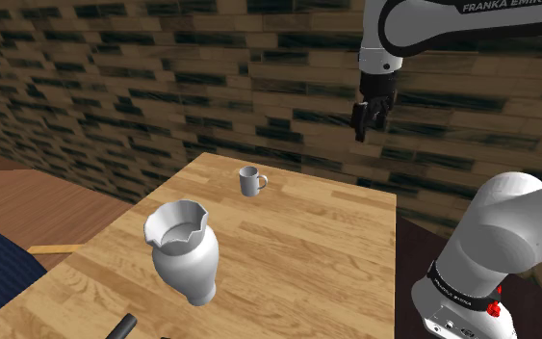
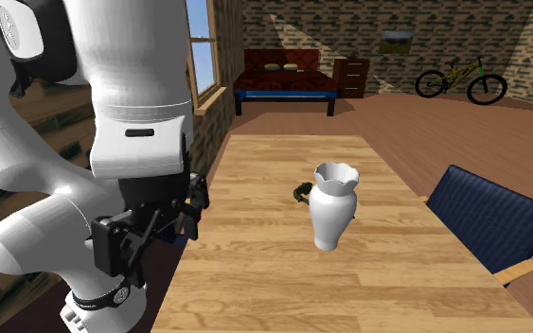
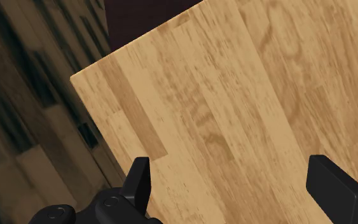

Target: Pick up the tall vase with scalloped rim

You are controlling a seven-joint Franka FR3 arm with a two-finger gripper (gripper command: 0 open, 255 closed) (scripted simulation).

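Vase — white, bulbous, scalloped rim — stands on the plank-grained wooden surface, open boards around it; fingers spread apart, released.

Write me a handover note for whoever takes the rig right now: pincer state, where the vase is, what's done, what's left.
The pincer is open and empty, hanging high over a corner of the table near the brick wall.
The vase, white with a scalloped rim, stands upright on the table toward the shoulder view's lower left, well apart from the pincer. A small mug stands beyond it.
Done: nothing grasped yet.
Left: travel to the vase, come down, close on it, lift.
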